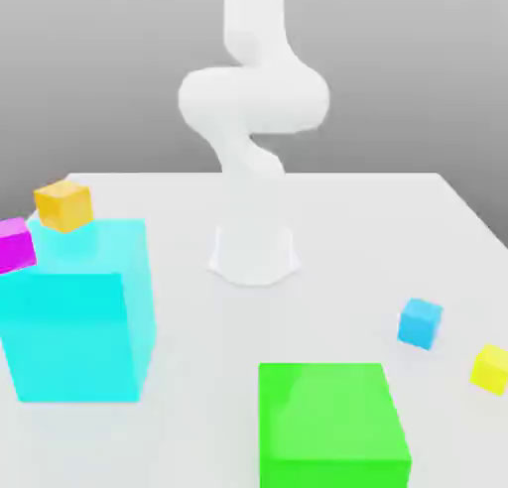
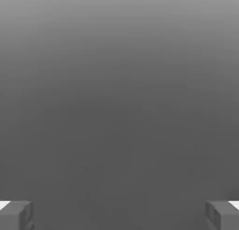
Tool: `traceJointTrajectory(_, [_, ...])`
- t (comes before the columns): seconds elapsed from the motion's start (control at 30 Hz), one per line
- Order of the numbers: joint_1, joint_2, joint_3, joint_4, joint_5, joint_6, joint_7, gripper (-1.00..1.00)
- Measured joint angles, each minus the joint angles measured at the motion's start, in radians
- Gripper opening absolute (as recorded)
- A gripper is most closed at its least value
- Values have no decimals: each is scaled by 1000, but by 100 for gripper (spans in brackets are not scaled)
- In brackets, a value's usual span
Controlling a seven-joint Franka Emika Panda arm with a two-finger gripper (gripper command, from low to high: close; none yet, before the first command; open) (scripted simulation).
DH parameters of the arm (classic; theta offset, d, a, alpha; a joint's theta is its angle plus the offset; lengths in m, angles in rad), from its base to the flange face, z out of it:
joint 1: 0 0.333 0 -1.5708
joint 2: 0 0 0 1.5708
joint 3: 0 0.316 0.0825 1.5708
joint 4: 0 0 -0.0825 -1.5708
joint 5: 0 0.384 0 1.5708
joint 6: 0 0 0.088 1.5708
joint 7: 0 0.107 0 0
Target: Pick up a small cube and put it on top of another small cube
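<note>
Small sky-blue cube sits free on white bench near small yellow cube — likely stacking base — tool spread wide, empty, nothing grasped.

On my table I count four small cubes: one sky-blue, one yellow, one orange, one magenta. Two big blocks: cyan, green.
</note>
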State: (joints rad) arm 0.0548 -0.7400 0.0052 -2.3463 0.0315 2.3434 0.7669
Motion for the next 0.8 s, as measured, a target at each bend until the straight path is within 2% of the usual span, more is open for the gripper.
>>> traceJointTrajectory(0.5, [314,361,125,-277,146,256,-166,0])
traceJointTrajectory(0.8, [456,572,262,-443,144,415,-198,0])
